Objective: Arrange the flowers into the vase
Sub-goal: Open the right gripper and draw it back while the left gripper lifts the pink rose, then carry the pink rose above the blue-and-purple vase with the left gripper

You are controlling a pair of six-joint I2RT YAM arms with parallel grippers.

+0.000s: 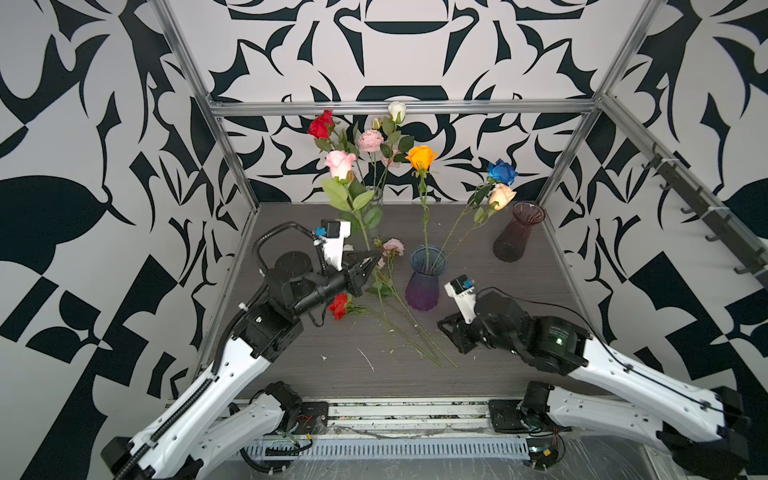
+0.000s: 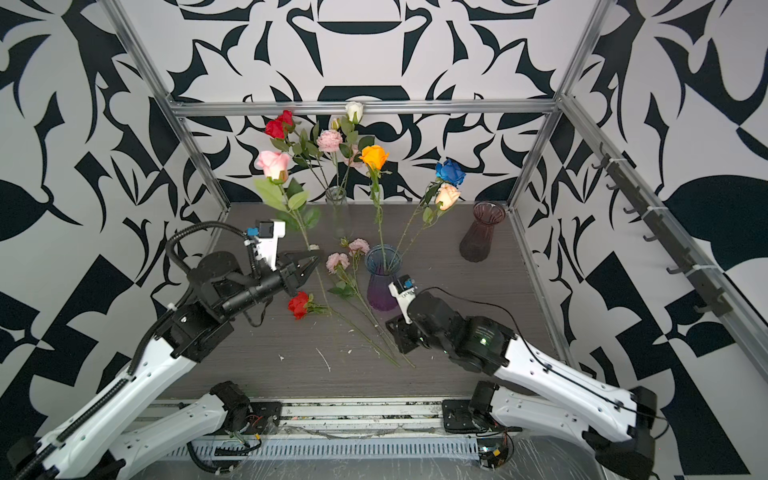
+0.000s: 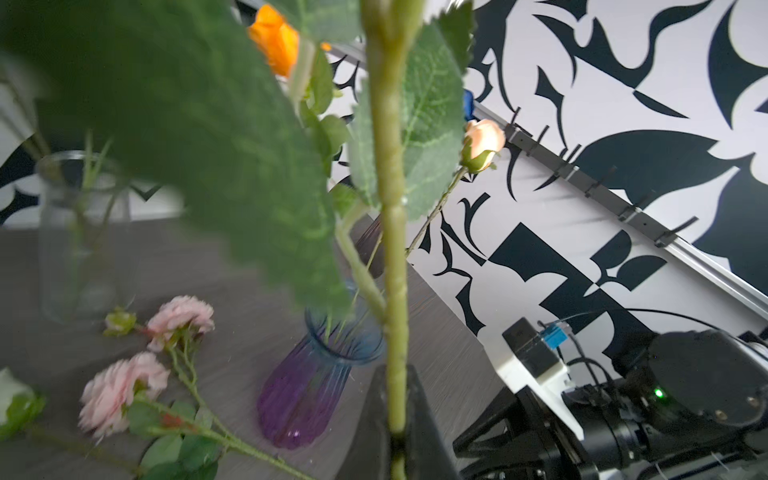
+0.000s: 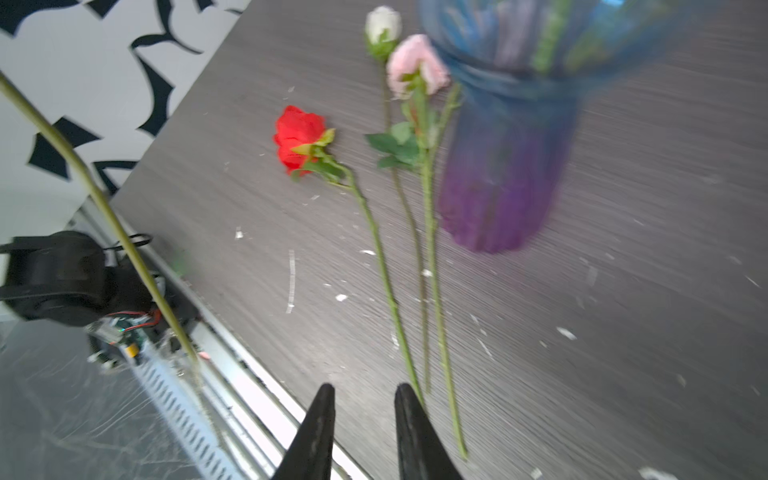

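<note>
My left gripper [image 1: 374, 261] [image 3: 397, 440] is shut on the green stem [image 3: 392, 249] of a pink rose [image 1: 340, 164] [image 2: 272, 164]. It holds the rose upright, left of the blue-and-purple vase [image 1: 424, 286] [image 2: 382, 286] [image 3: 307, 399] [image 4: 503, 166]. That vase holds an orange rose [image 1: 420, 157], a blue rose [image 1: 502, 172] and a peach rose [image 1: 500, 196]. A red rose [image 1: 338, 305] [image 4: 299, 137] and ruffled pink blooms [image 1: 392, 247] [image 4: 415, 62] lie on the table beside the vase. My right gripper [image 1: 449, 332] [image 4: 363, 399] is open and empty, well above the table by their stem ends.
At the back, a clear glass vase [image 1: 374, 195] holds a red rose, a white rose and a ruffled pink bloom. A dark maroon vase [image 1: 517, 232] stands empty at the back right. Metal frame posts [image 1: 232, 158] border the grey table [image 1: 519, 332].
</note>
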